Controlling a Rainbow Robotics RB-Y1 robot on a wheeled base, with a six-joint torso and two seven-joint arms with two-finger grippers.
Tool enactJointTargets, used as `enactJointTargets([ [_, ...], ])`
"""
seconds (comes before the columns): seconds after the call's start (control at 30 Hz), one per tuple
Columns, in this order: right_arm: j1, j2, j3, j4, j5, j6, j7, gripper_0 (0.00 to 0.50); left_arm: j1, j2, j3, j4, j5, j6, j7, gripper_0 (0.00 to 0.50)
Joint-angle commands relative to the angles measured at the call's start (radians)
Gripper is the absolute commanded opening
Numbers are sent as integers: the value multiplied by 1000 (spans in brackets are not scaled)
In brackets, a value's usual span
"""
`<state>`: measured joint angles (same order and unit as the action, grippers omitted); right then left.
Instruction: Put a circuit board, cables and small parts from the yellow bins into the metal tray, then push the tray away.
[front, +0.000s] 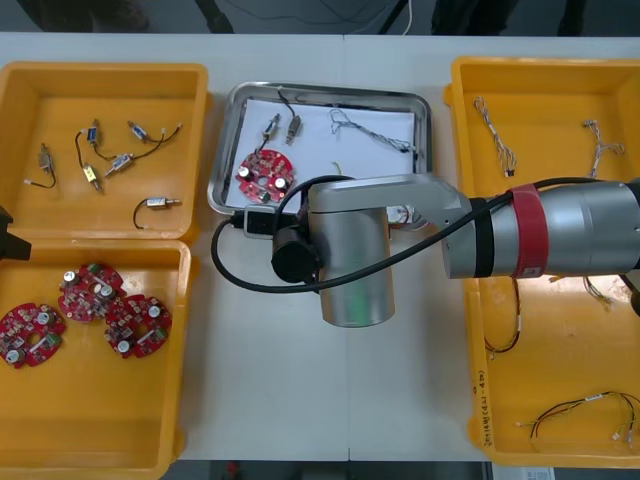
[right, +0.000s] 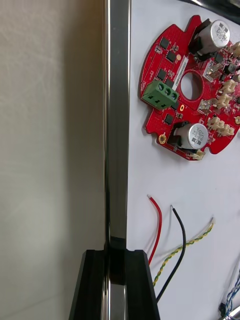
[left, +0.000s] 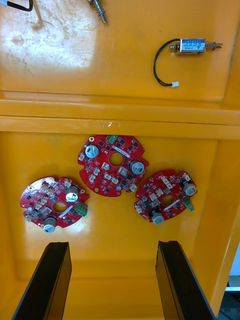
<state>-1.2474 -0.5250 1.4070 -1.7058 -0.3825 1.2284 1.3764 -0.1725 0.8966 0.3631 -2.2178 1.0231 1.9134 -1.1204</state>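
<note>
**Front view:** The tray (front: 226, 140) lies toward the far edge of the surface (front: 270, 380), between yellow bins (front: 100, 130) lining its left and right edges. It already holds a circuit board (front: 265, 172), cables (front: 375, 135) and small parts (front: 273, 127). The right gripper (front: 250, 218) meets the tray's near rim, and its arm hides the tray's near right corner.

**Right wrist view:** The right gripper is clamped on the thin rim, with the circuit board and loose cable ends just inside it. Both are cut off at the picture's edge. Loading looks finished and the push looks due. If the pinch slips, the tray could tilt and scatter its contents, or skew into a bin.

**Left wrist view:** The left gripper (left: 114, 245) hangs with fingers apart over three spare boards (left: 102, 170) in the bin at the near left corner.
</note>
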Motion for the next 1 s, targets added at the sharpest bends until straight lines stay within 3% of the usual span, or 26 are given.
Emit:
enactJointTargets([
  [0.03,-52,-32,9,0,20,-30,47,0,16,19,30,-25,6,7,-107,500],
  [0.67,-116,-69,118,-2,76,-63,38,0,16,19,30,-25,6,7,-107,500],
  [1.0,-129,-63,116,110,74,-161,33,0,16,19,30,-25,6,7,-107,500],
])
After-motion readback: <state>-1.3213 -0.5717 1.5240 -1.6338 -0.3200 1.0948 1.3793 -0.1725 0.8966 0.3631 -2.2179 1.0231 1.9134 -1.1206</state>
